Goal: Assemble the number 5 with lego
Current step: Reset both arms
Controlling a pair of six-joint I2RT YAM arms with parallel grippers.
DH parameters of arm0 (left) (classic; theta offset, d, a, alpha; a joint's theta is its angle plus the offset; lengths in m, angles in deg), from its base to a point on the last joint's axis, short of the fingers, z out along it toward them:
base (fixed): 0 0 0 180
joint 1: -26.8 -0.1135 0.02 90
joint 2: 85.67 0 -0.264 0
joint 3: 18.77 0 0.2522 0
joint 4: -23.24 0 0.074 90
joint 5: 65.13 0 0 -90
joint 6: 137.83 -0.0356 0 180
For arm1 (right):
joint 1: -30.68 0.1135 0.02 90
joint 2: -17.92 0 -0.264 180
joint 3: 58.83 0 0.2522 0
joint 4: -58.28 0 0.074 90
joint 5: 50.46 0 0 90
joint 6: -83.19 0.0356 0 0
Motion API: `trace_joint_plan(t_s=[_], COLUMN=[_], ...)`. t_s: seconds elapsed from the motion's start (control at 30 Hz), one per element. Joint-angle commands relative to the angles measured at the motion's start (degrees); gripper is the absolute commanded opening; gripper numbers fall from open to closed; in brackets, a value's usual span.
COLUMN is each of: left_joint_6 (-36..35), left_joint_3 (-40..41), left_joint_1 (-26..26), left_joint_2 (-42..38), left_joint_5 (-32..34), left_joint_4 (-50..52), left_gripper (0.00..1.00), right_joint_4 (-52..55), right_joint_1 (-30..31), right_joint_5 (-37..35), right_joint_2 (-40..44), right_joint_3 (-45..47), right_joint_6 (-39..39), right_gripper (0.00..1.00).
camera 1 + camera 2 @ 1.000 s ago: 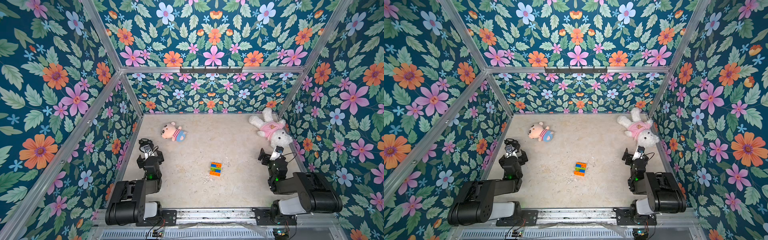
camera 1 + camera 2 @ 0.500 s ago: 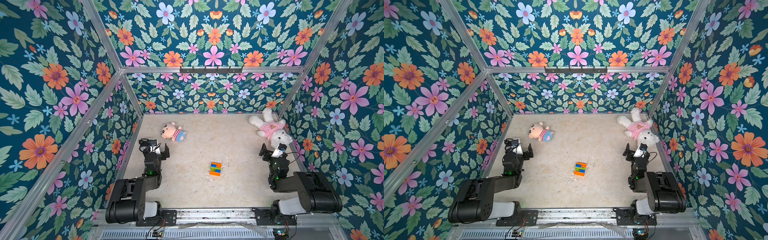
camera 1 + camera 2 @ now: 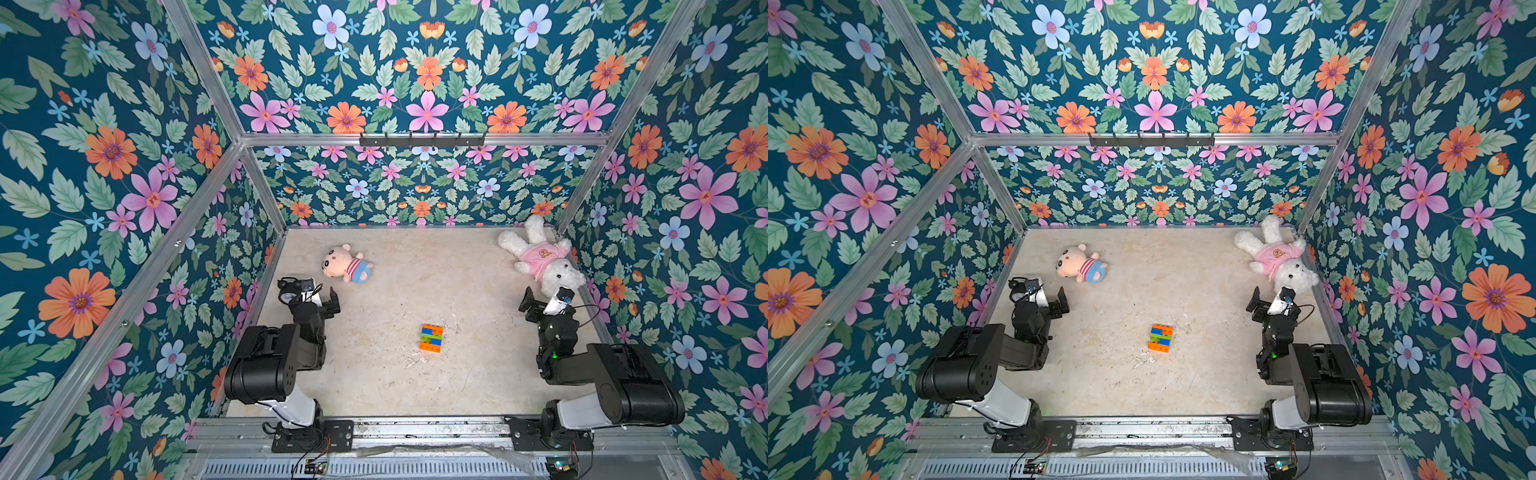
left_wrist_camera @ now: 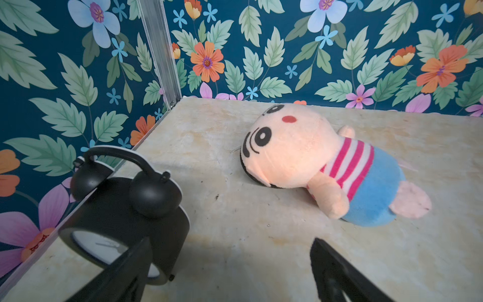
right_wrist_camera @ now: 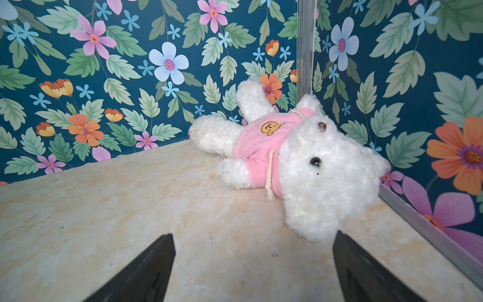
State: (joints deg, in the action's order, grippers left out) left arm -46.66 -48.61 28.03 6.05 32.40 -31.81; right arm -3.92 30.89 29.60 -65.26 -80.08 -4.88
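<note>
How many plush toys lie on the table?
2. The striped-shirt doll lies far left, near the alarm clock; the white bear lies in the far right corner. None seems hidden.

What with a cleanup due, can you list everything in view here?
lego number 5: one, orange, blue and lime-green rows, middle of the table
doll: one, peach with striped top and blue shorts, lying at far left
teddy bear: one, white in a pink shirt, lying in the far right corner
alarm clock: one, black, by the left wall
hook rack: one, black, on the back wall rail
table: one, beige
left hand: one, black, open, beside the clock
right hand: one, black, open, near the bear
</note>
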Motion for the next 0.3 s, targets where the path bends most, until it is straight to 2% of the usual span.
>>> trace_joint_plan(t_s=[0.0,0.27], left_joint_6=[0.03,0.01], left_joint_3=[-0.09,-0.06], left_joint_1=[0.45,0.48], left_joint_2=[0.04,-0.04], left_joint_5=[2.41,2.32], left_joint_4=[-1.46,-1.32], left_gripper=[0.99,0.99], right_joint_4=[-1.05,-0.85], right_joint_1=[0.01,0.0], right_joint_5=[-0.7,-0.54], right_joint_2=[-0.05,-0.06], right_joint_3=[-0.16,-0.32], right_joint_6=[0.5,0.45], right_gripper=[0.99,0.99])
